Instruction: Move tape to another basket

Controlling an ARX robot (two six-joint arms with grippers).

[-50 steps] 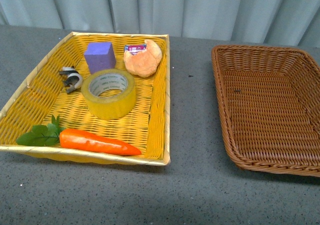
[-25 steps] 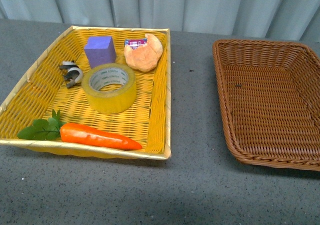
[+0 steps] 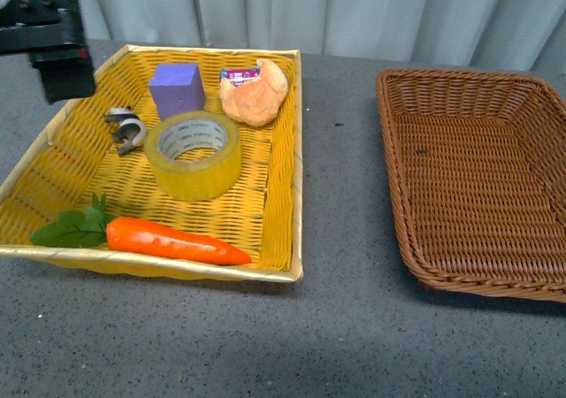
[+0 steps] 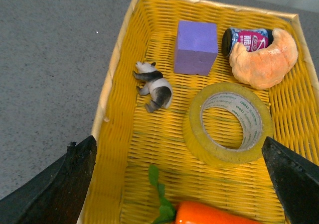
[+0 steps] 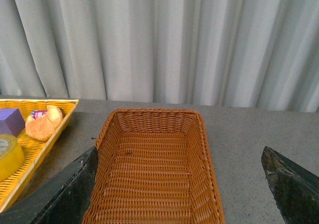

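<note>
Tape (image 4: 228, 122) under left pincer (image 4: 174, 149) — only wrist views show it and right pincer (image 5: 178, 154) seemingly spread

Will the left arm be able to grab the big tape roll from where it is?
Probably yes. The left gripper hovers open above the yellow basket, and the tape lies flat with nothing covering it.

Left arm (image 3: 49, 37): black, raised high at far left in front view. Left gripper (image 4: 174, 143): points down, two dark fingers (image 4: 55, 184) spread wide apart. Right gripper (image 5: 179, 152): points forward and a bit down, its fingers (image 5: 60, 194) spread wide too. Only finger ends show in wrist views. Neither gripper grips anything.
</note>
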